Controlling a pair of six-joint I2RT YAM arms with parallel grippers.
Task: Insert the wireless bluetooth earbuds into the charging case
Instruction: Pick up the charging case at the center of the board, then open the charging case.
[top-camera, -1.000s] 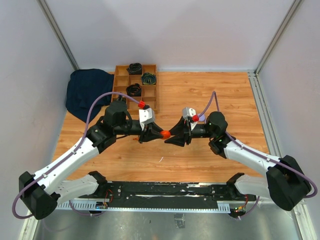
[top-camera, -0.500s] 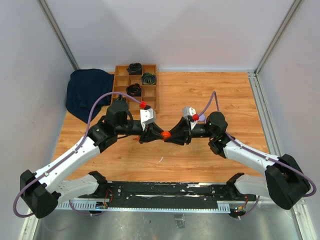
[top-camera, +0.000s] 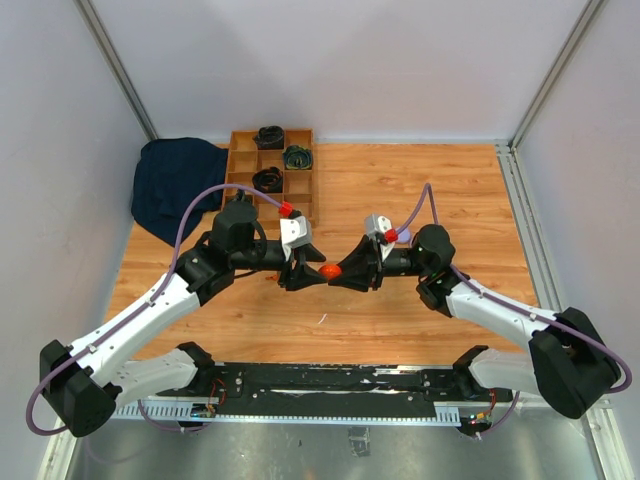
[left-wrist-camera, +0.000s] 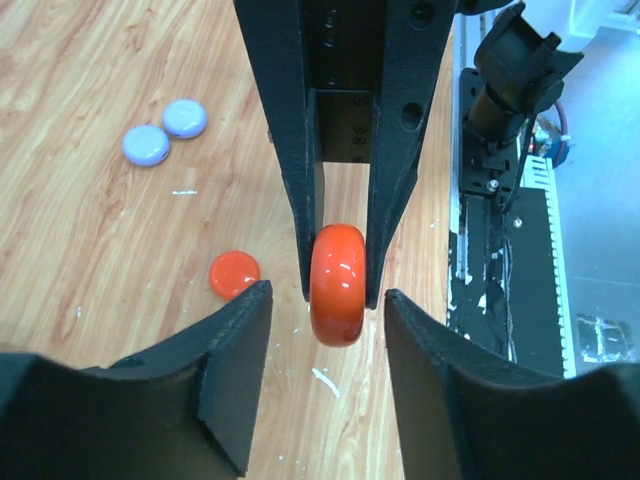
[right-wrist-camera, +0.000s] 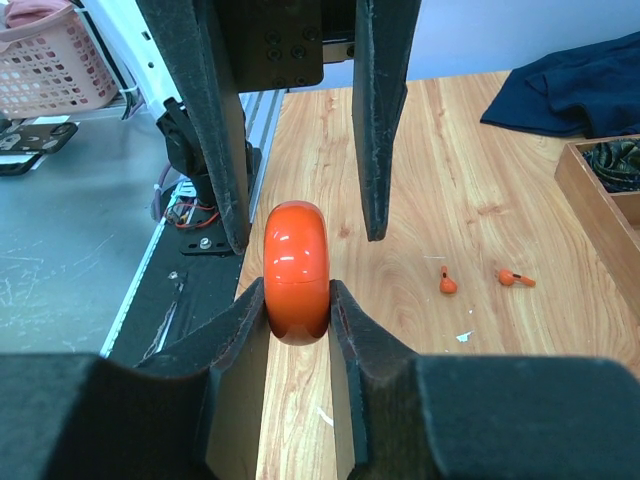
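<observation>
far left: dark blue cloth (top-camera: 172, 185) hangs over the left edge of the table (top-camera: 450, 190), butting the wooden tray (top-camera: 313, 170), which sits against the far edge.

left gripper (left-wrist-camera: 325, 305): jaws wide, straddling the charging case (left-wrist-camera: 337, 270) with a gap on each side, touching nothing.

charging case: orange, round, turned on edge, held in the air over mid-table, nearer the near edge than the far one.

right gripper (right-wrist-camera: 297, 292): jaws narrow, clamped on the case's two flat faces, meeting the left gripper tip to tip.

earbuds (right-wrist-camera: 447, 283): two orange ones lie loose on the wood, near each other but apart, on the tray side of the case.

two lilac discs (left-wrist-camera: 147, 145) lie side by side, with an orange disc (left-wrist-camera: 234, 274) nearer the case, all flat on the wood below the grippers.

right: open wood runs from the right arm out to the metal rail (top-camera: 525, 235) along the right edge. more open wood lies under the held case, toward the near edge.
</observation>
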